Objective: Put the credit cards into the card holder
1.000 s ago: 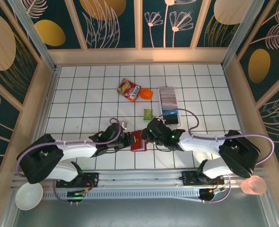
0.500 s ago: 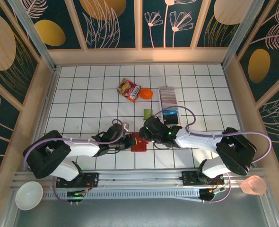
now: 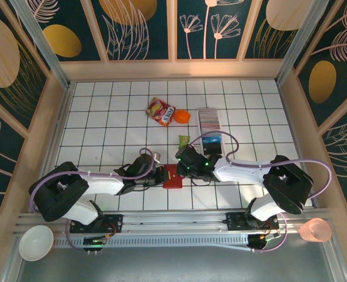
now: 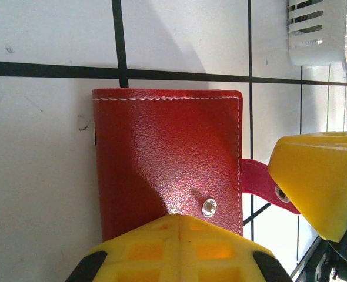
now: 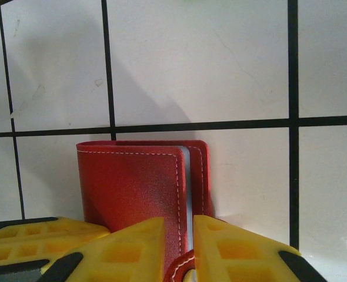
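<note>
Starting at the right tool (image 5: 180, 232), we see its jaws part open around the card holder's edge, not yet gripping it. The left tool (image 4: 173, 226), shut, rests on its cover. The folded holder lies near-left of the white tray (image 4: 320, 35) of credit cards (image 3: 209, 120), tab on the tray's side. Its long axis and pockets are mostly hidden, and the snack packet (image 3: 160, 111) lettering is unreadable.

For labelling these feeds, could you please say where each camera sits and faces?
Top external: above and behind the arms, looking down at the table; both arms show, left gripper and right gripper both at the card holder.
Left wrist: on the left arm, facing down at the card holder; its yellow fingers at the bottom.
Right wrist: on the right arm, facing down at the holder's edge; its yellow fingers flank it.
Shared: all views show the card holder.
</note>
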You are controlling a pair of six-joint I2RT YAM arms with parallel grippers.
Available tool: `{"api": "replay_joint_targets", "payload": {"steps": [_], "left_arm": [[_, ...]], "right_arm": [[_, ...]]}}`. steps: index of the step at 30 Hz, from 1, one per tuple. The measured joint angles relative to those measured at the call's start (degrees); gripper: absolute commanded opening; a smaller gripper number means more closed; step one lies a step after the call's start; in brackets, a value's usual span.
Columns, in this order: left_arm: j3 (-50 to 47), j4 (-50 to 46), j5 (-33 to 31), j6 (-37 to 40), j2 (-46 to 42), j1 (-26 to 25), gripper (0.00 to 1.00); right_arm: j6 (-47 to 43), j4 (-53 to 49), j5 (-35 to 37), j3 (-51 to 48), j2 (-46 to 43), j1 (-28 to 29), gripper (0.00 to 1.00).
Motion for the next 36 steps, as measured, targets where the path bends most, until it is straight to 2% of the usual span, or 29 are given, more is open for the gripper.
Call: {"api": "replay_joint_targets", "payload": {"steps": [3, 8, 21, 28, 36], "left_arm": [[0.0, 0.04, 0.02, 0.0, 0.07, 0.0, 0.0], [0.0, 0.35, 0.2, 0.0, 0.26, 0.0, 0.0], [-0.04, 1.49, 0.44, 0.0, 0.83, 0.0, 0.0], [-0.13, 1.6, 0.44, -0.02, 0.83, 0.0, 0.0], [-0.33, 1.97, 0.42, -0.02, 0.83, 0.0, 0.0]], "right_arm": [[0.0, 0.0, 0.42, 0.11, 0.0, 0.2, 0.19], [0.24, -0.24, 1.29, 0.13, 0.0, 0.48, 0.29], [0.2, -2.6, 2.54, 0.17, -0.48, 1.31, 0.23], [0.44, -2.97, 3.23, 0.17, -1.81, 1.51, 0.29], [0.66, -3.06, 4.13, 0.17, -3.08, 1.77, 0.2]]}}
